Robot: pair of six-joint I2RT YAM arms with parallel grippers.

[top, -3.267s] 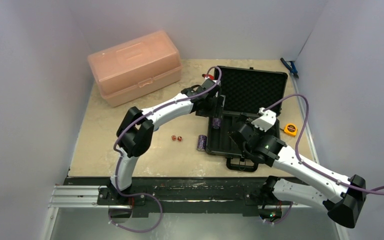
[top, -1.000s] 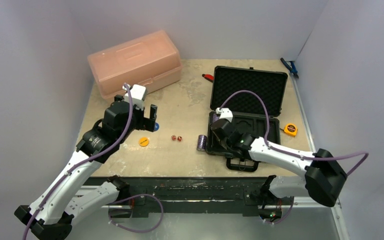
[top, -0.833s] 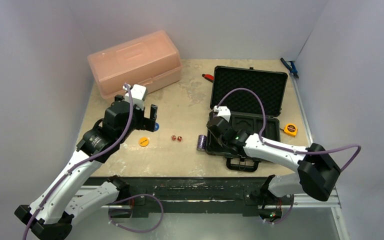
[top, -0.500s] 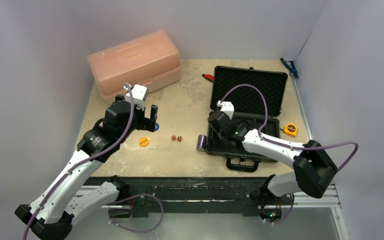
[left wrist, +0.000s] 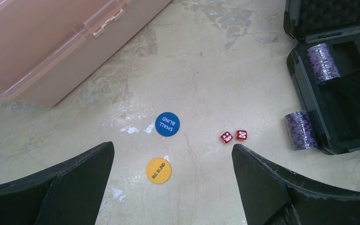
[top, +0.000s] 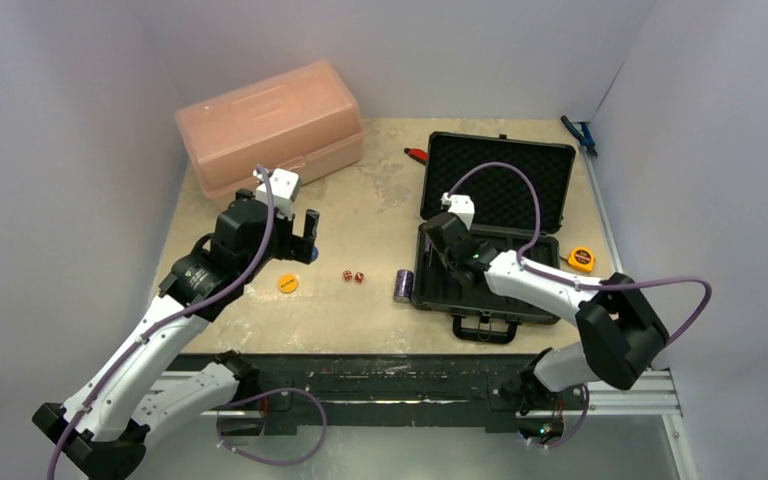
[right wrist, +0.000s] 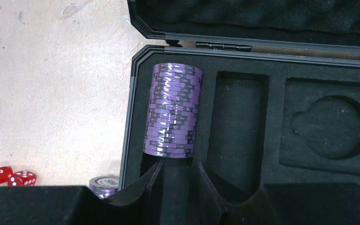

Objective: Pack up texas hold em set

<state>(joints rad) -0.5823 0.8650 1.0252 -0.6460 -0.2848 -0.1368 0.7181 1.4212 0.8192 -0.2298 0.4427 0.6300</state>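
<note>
The black briefcase (top: 500,172) lies open at the right, foam base (right wrist: 328,126) toward me. One purple chip stack (right wrist: 172,110) lies in its leftmost slot. My right gripper (right wrist: 178,171) hovers over that slot, jaws a narrow gap apart with nothing between them, their tips just short of the stack's near end. A second purple stack (top: 402,286) lies on the table against the case's left side. Two red dice (left wrist: 233,136) sit left of it. My left gripper (left wrist: 172,154) hangs wide open above an orange disc (left wrist: 159,170) and a blue disc (left wrist: 167,124).
A translucent pink box (top: 270,130) stands at the back left. A yellow tape measure (top: 581,259) lies right of the case. A red-handled tool (top: 416,154) lies by the lid's left corner and a blue tool (top: 580,135) by the right wall.
My right gripper has come down and to the left over the case's left slot and its jaws have narrowed. The left arm has risen and moved well to the left and is open over the discs.
</note>
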